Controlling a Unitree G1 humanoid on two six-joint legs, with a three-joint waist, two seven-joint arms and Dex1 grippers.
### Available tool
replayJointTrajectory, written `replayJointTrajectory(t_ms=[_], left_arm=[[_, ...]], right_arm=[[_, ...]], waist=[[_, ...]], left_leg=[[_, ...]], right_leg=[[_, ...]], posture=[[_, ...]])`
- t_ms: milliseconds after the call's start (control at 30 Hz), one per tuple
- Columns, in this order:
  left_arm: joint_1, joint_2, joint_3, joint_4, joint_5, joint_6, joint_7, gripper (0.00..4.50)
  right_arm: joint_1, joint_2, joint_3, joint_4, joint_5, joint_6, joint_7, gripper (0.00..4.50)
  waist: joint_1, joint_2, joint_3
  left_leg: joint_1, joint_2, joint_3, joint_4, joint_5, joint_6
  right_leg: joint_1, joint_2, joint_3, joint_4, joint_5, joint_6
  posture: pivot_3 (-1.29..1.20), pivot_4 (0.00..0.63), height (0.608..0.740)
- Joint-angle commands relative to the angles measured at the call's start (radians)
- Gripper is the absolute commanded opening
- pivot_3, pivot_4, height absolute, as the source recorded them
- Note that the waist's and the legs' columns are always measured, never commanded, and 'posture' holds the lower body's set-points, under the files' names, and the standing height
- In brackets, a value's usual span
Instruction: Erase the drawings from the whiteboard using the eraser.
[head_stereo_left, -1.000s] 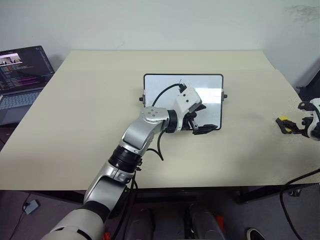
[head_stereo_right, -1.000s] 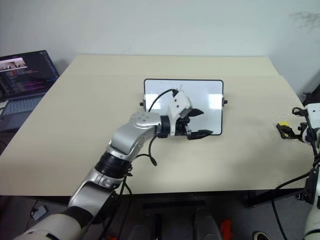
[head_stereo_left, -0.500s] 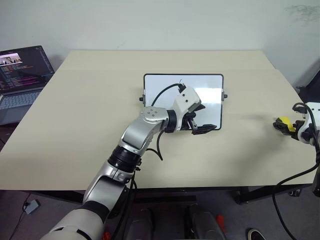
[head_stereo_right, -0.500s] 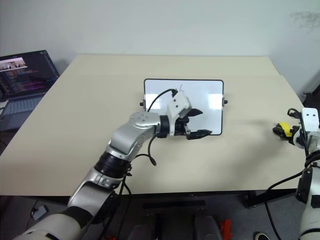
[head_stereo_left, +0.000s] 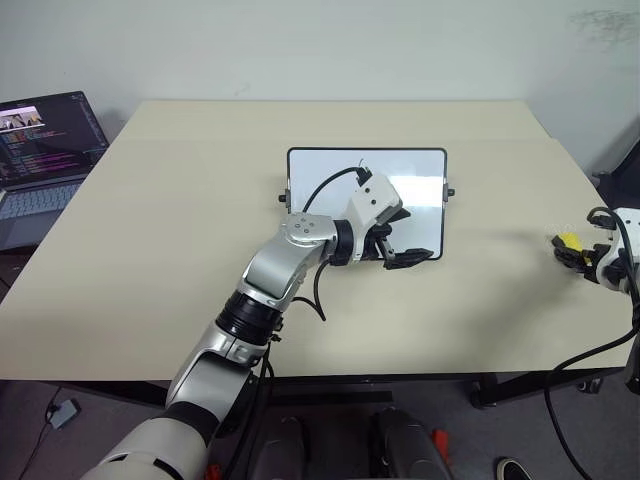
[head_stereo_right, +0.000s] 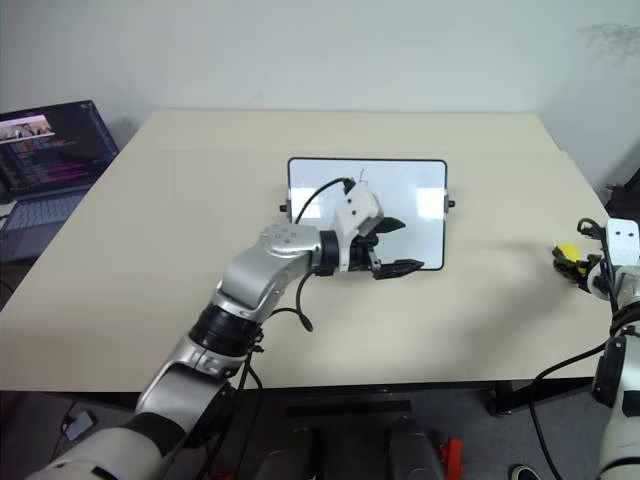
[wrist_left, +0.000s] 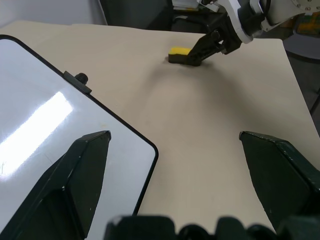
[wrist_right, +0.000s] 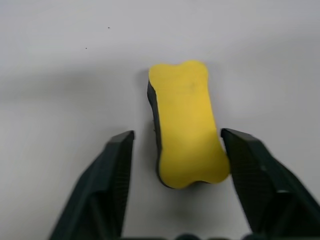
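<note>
The whiteboard lies flat at the middle of the table. My left gripper hovers open over its near right corner, nothing between its fingers. One thin dark mark of the drawings shows near the board's far edge; my left hand covers the rest. The eraser, yellow on top with a black base, lies on the table at the far right. My right gripper straddles it. One finger touches its side and a narrow gap remains at the other finger.
An open laptop stands off the table's left side. The eraser lies close to the table's right edge. Bare tabletop stretches between the whiteboard and the eraser. A black cable hangs off the right arm.
My right gripper's fingers have narrowed in around the eraser, and the hand has dipped slightly. The left arm and the whiteboard have not moved.
</note>
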Motion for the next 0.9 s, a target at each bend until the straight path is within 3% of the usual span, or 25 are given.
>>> replayJointTrajectory(t_ms=[33, 133, 633, 900], left_arm=[[-0.012, -0.003, 0.017, -0.022, 0.006, -0.026, 0.004, 4.5], [-0.014, -0.003, 0.019, -0.02, 0.007, -0.028, 0.006, 4.5], [-0.011, -0.003, 0.035, -0.015, 0.009, -0.033, 0.015, 4.5], [-0.009, 0.045, 0.082, -0.012, 0.0, -0.042, 0.005, 4.5]], right_arm=[[-0.019, -0.017, -0.013, -0.014, 0.01, 0.037, -0.017, 1.59], [-0.018, -0.014, -0.008, -0.01, 0.004, 0.063, -0.03, 1.07], [-0.048, -0.018, 0.005, -0.043, 0.0, 0.062, -0.016, 1.01], [-0.033, -0.027, -0.016, -0.263, 0.055, 0.195, 0.053, 1.0]], waist=[[0.0, 0.0, 0.0], [0.0, 0.0, 0.0], [0.0, 0.0, 0.0], [-0.002, 0.0, 0.0]], left_leg=[[0.0, 0.0, 0.0, 0.0, 0.0, 0.0], [0.0, 0.0, 0.0, 0.0, 0.0, 0.0], [0.0, 0.0, 0.0, 0.001, 0.0, 0.0], [0.0, 0.0, 0.0, 0.001, 0.0, 0.0]], right_leg=[[0.0, 0.0, 0.0, 0.0, 0.0, 0.0], [0.0, 0.0, 0.0, 0.0, 0.0, 0.0], [0.001, 0.0, 0.0, 0.0, 0.0, 0.0], [0.0, 0.0, 0.0, 0.001, 0.0, 0.0]], posture=[[0.0, 0.15, 0.74], [0.0, 0.15, 0.74], [0.0, 0.15, 0.74], [0.0, 0.15, 0.74]])
